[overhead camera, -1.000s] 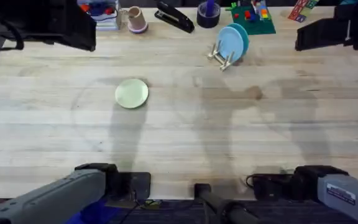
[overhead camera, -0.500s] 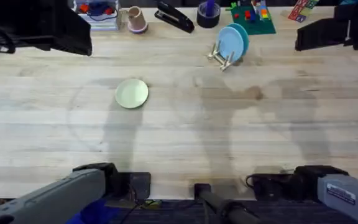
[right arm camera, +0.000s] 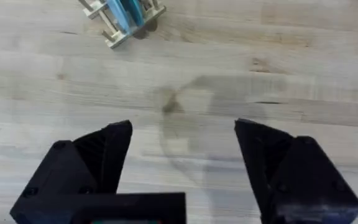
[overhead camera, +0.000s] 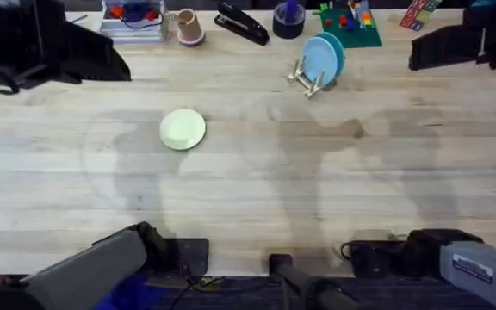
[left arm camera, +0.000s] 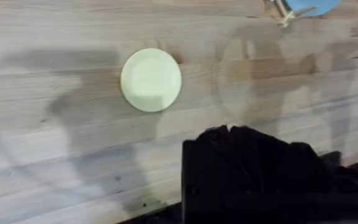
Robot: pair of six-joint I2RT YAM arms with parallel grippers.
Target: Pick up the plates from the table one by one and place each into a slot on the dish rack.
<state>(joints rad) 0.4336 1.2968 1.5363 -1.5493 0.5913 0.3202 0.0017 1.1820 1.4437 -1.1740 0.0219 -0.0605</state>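
Observation:
A pale yellow-green plate lies flat on the table, left of the middle; it also appears as the yellow-green plate in the left wrist view. A light blue plate stands on edge in the small wooden dish rack at the back. The right wrist view has the same rack and blue plate far ahead. My right gripper is open over bare wood, holding nothing. My left gripper is a dark mass well short of the yellow-green plate.
Along the back edge stand a pink cup, a black stapler, a dark pen cup, a clear tray and a green board with toy bricks. Dark shapes fill both back corners.
The left arm's near link has shifted at the lower left, and the dark shape at the back left has changed outline. Plates, rack and right arm have not moved.

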